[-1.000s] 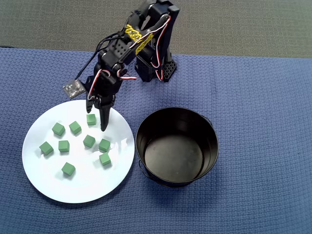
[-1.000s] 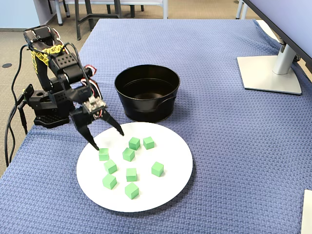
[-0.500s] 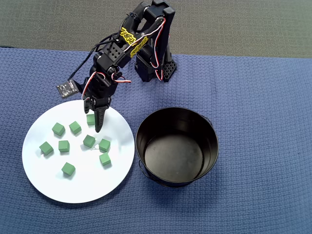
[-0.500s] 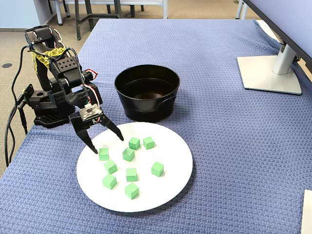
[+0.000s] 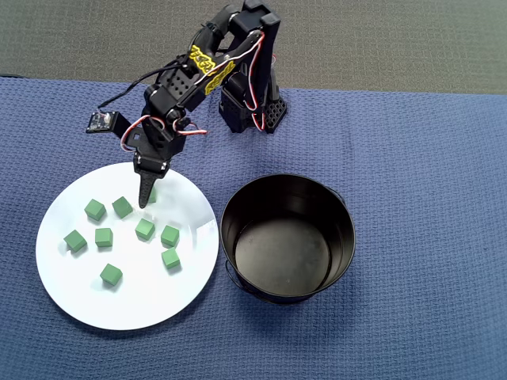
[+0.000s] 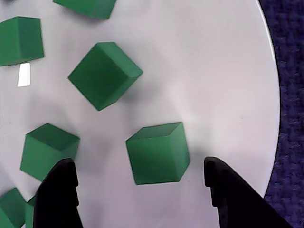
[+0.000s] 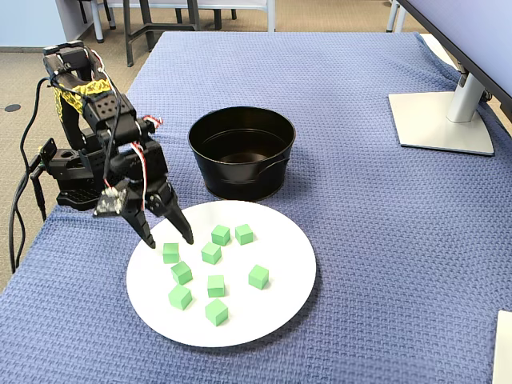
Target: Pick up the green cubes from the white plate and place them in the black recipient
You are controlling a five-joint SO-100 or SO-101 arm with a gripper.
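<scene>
1. Underneath everything: blue woven cloth [image 5: 412,158] covers the table; a grey monitor foot [image 7: 438,120] stands on it at the right edge of the fixed view.
2. Arm [image 5: 214,71]: black, with red and white wires and yellow tape, base at the top of the overhead view, reaching down-left over the plate rim.
3. White plate [image 5: 87,293]: flat on the cloth at lower left in the overhead view, just beside the pot.
4. Black recipient [image 5: 230,237]: upright to the right of the plate in the overhead view; interior bare, no cube visible inside.
5. Gripper [image 7: 169,241]: jaws spread apart, nothing held. In the fixed view the two dark fingers [image 7: 147,232] point down at the plate's near-arm edge, tips on either side of one cube. The wrist view confirms it: gripper [image 6: 142,171] straddles a single cube with clear gaps both sides.
6. Green cubes [image 7: 214,284]: nine counted on the plate in the fixed view, loosely clustered on its left half. The straddled cube [image 7: 170,253] sits nearest the arm; whether the tips touch the plate cannot be told.
</scene>
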